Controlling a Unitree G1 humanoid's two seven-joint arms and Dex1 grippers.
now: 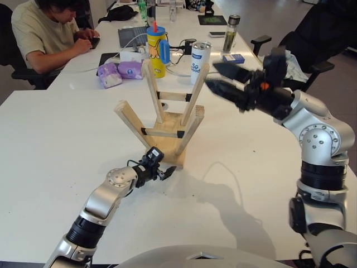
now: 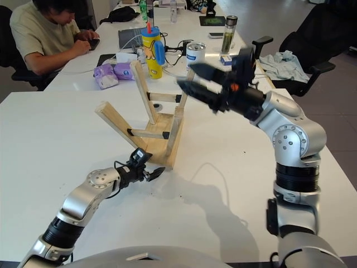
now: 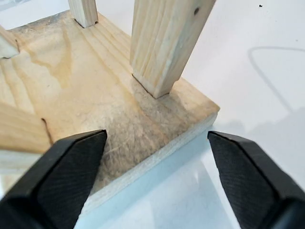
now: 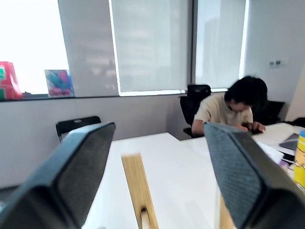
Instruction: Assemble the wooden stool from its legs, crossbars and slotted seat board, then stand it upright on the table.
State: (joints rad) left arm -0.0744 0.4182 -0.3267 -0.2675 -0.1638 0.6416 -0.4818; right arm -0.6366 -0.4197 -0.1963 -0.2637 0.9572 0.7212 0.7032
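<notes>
Down low, left fingers [image 3: 71, 167] gape at the seat board [image 3: 81, 86]; right fingers [image 4: 81, 167] gape aloft.

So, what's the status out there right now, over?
Left tool open at pale wooden seat board's near corner. Right tool open, raised by a leg top. Wooden stool upside down, legs up. White cylindrical cup stands behind.

The wooden stool [image 1: 165, 125] is set upside down on the white counter [image 1: 56, 151] — seat board [image 1: 174, 156] down, legs [image 1: 153, 89] up. The left end effector [image 1: 165, 172] is held low at the board's near corner; the right end effector [image 1: 212, 75] is raised with fingers parted beside one leg's top.
</notes>
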